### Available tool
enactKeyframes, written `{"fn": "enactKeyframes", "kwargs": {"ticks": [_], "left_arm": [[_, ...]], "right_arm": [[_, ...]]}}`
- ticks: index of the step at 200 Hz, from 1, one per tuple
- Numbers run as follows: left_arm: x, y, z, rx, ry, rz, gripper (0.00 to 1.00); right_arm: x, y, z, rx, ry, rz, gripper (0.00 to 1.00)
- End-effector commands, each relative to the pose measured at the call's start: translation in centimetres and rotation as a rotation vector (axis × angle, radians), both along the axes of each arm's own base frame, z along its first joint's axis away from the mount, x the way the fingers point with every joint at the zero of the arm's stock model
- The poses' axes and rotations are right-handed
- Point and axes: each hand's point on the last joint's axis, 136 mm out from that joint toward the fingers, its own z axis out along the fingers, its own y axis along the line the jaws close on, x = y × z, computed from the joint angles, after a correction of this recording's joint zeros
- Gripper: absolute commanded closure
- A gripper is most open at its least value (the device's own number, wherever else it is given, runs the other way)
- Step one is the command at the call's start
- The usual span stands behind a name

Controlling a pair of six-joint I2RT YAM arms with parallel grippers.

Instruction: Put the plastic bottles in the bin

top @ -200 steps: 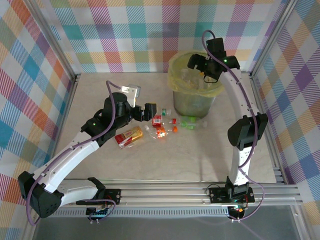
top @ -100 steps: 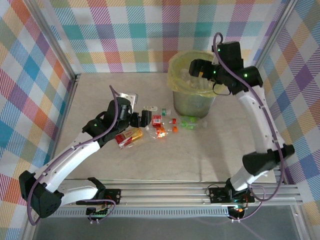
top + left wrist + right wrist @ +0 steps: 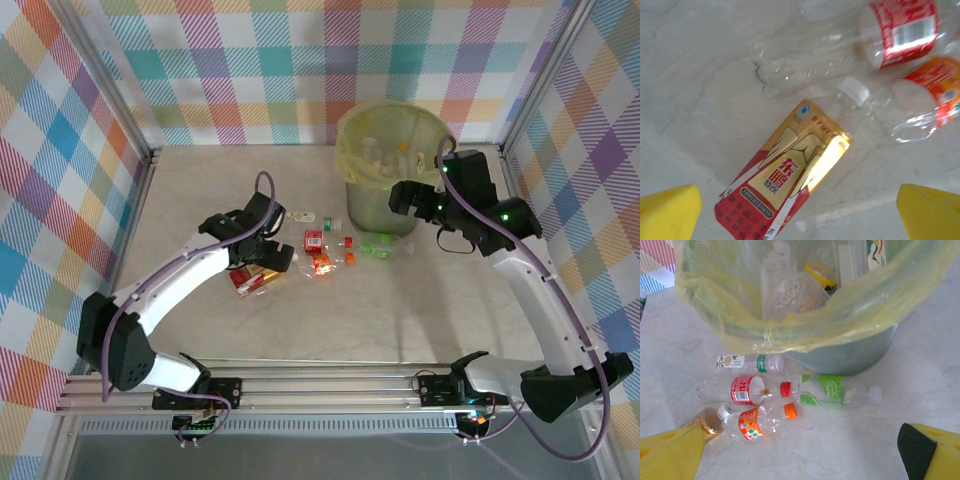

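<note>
Your R gripper (image 3: 405, 196) has pulled back off the bin (image 3: 352, 168), jaws wide & empty, so that drop's done. Several loose bottles (image 3: 747, 390) lie on the table (image 3: 400, 310) by the bin's foot. L gripper (image 3: 272, 254) has come down over the red-gold label bottle (image 3: 790, 185), jaws wide either side, not gripping yet; prob. your next pick.

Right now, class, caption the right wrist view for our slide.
Loose plastic bottles lie on the table before the yellow-lined bin, right end effector open above.

Wide-spread gripper (image 3: 800, 214) hovers over a red-gold bottle (image 3: 790, 182).
</note>
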Motion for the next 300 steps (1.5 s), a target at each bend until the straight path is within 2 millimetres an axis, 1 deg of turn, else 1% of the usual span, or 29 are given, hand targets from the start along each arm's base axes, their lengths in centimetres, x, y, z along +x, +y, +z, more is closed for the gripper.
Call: {"fn": "enactKeyframes", "kwargs": {"ticks": [1, 32, 61, 75, 104, 151, 199, 234, 238, 257, 273, 284, 300], "left_arm": [[-0.6, 1.0, -1.0, 0.091, 0.094, -0.063, 0.0], [-0.7, 1.4, -3.0, 0.127, 0.181, -0.107, 0.0], [-1.1, 2.4, -4.8, 0.159, 0.263, -0.107, 0.0], [-1.2, 2.8, -5.6, 0.17, 0.296, -0.103, 0.0], [-1.2, 2.9, -7.0, 0.158, 0.351, -0.106, 0.0], [-1.1, 3.1, -8.2, 0.157, 0.396, -0.107, 0.0], [-1.4, 3.4, -9.7, 0.17, 0.442, -0.105, 0.01], [-2.0, 4.0, -10.2, 0.197, 0.482, -0.096, 0.05], [-2.0, 4.0, -10.2, 0.199, 0.484, -0.095, 0.07], [-2.3, 4.2, -10.3, 0.206, 0.496, -0.093, 0.09], [-2.5, 4.3, -10.4, 0.213, 0.511, -0.093, 0.14], [-2.8, 4.4, -10.6, 0.22, 0.526, -0.093, 0.2], [-3.1, 4.5, -10.7, 0.223, 0.539, -0.095, 0.24]], "right_arm": [[-0.5, -0.4, -1.0, 0.019, 0.03, -0.041, 0.0], [-1.6, -1.1, -3.0, -0.014, 0.1, -0.061, 0.0], [-2.4, -1.7, -3.9, -0.032, 0.124, -0.077, 0.0], [-2.5, -1.9, -4.1, -0.038, 0.128, -0.084, 0.0], [-2.5, -2.0, -4.4, -0.041, 0.133, -0.086, 0.0], [-2.3, -2.0, -4.6, -0.046, 0.134, -0.09, 0.0], [-2.2, -2.1, -4.7, -0.053, 0.136, -0.095, 0.01], [-2.2, -2.1, -5.0, -0.058, 0.143, -0.1, 0.0], [-2.2, -2.1, -5.1, -0.059, 0.143, -0.1, 0.0], [-2.1, -2.1, -5.1, -0.059, 0.143, -0.1, 0.0], [-2.0, -2.1, -5.1, -0.058, 0.14, -0.1, 0.0], [-2.0, -2.1, -5.0, -0.056, 0.139, -0.101, 0.0], [-2.0, -2.1, -5.1, -0.056, 0.14, -0.102, 0.0]]}}
